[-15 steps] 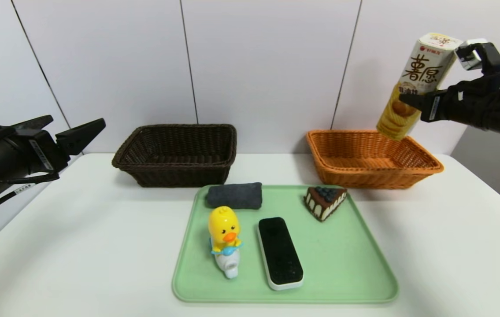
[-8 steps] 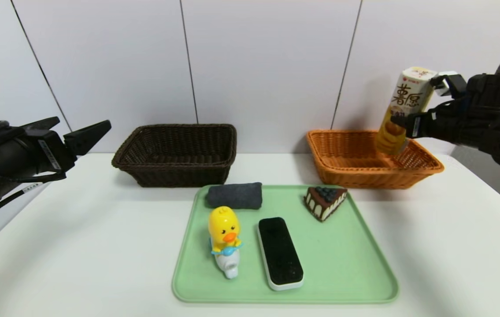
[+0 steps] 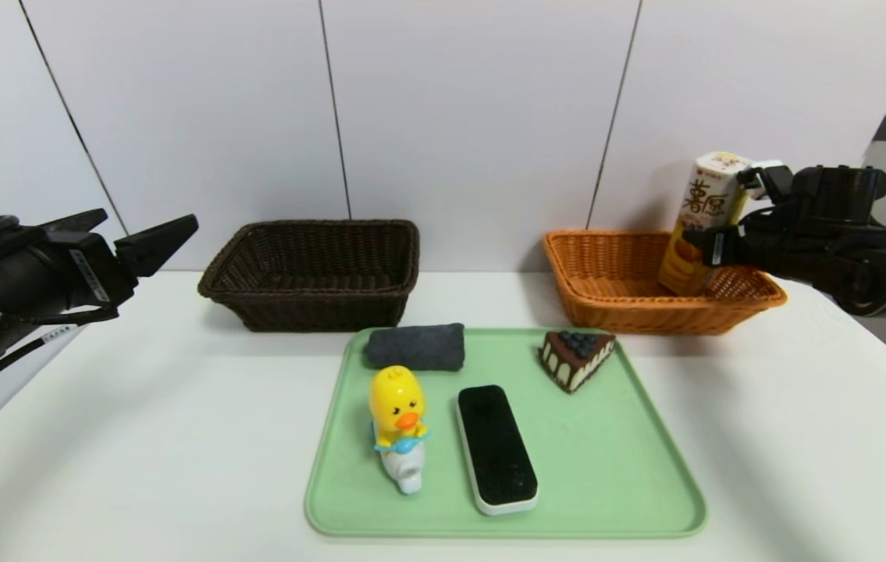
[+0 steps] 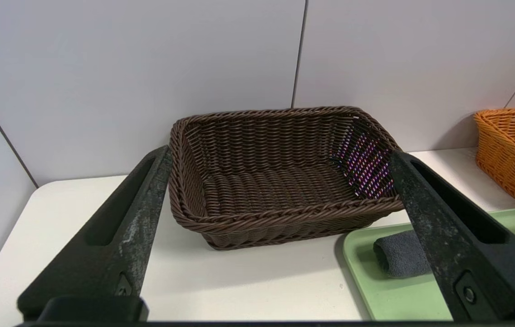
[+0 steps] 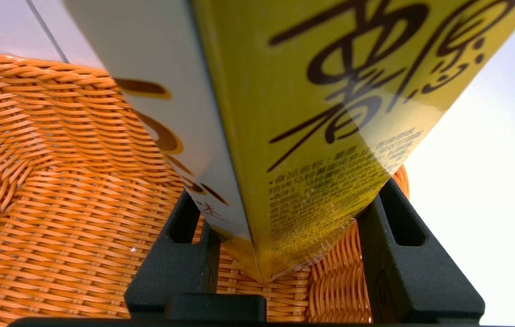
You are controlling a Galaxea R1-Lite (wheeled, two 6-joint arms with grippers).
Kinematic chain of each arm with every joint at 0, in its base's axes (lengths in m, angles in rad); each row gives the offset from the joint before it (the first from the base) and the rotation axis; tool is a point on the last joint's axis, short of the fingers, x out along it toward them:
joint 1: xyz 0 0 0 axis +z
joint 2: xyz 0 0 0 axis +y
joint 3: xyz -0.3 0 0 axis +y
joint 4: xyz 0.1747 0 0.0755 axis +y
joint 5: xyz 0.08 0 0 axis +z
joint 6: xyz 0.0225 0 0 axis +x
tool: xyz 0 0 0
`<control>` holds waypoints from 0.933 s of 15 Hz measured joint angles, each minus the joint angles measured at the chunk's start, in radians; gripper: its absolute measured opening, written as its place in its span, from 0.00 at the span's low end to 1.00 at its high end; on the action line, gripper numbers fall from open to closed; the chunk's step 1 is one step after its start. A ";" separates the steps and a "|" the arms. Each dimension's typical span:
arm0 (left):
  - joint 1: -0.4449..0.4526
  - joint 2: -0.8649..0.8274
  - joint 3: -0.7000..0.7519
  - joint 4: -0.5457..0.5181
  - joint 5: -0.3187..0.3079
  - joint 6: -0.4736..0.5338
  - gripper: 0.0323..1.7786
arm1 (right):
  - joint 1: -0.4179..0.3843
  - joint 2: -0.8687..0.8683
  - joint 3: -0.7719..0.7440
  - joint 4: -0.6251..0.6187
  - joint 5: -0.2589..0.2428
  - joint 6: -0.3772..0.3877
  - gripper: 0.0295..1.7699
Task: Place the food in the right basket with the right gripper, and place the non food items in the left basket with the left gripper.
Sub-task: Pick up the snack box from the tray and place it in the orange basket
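White wall panels (image 3: 482, 117) stand behind a white table (image 3: 177, 437), and from where I watch, 2 wicker baskets sit against them. The right gripper (image 3: 712, 248) is clamped on the snack box (image 3: 706, 199), whose lower end is inside the orange-tan basket (image 3: 669, 320), the box leaning a little. I can't tell if its base bears on the wicker. It looks like light, thin card with a slick coat, so I judge a modest squeeze on 2 opposite faces, low down, is enough; harder would dent it, and so tall a shape may topple on release.

Food remains on the green tray (image 3: 606, 515): 1 cake wedge (image 3: 576, 359), by the edge nearest that basket. If real, it is soft and crumbly; I'd pinch its sides gently, below the berries.

The left gripper (image 3: 146, 234) hangs spread and holding nothing, to the left of the dark brown basket (image 3: 318, 308). Its 3 items lie on the tray. The rolled cloth (image 3: 416, 347) should squash and grip easily across the roll. The duck toy (image 3: 397, 406) seems hard, smooth plastic, best taken around the body. The eraser (image 3: 497, 449) looks stiff and light, best held across its narrow width.
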 joint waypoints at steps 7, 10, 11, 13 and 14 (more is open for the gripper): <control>0.000 0.001 0.000 0.000 0.001 0.001 0.95 | 0.000 0.001 0.003 -0.001 0.001 0.003 0.72; 0.000 0.000 0.000 0.000 0.001 0.000 0.95 | 0.000 -0.003 0.004 -0.001 0.001 0.001 0.80; 0.000 0.000 0.000 0.000 0.001 -0.001 0.95 | -0.001 -0.010 0.010 0.000 0.001 0.001 0.81; 0.000 0.000 0.000 0.000 0.001 -0.001 0.95 | -0.001 -0.041 0.040 0.010 0.005 -0.002 0.85; 0.000 0.000 0.000 0.000 0.001 -0.001 0.95 | -0.001 -0.064 0.062 0.017 0.008 -0.004 0.86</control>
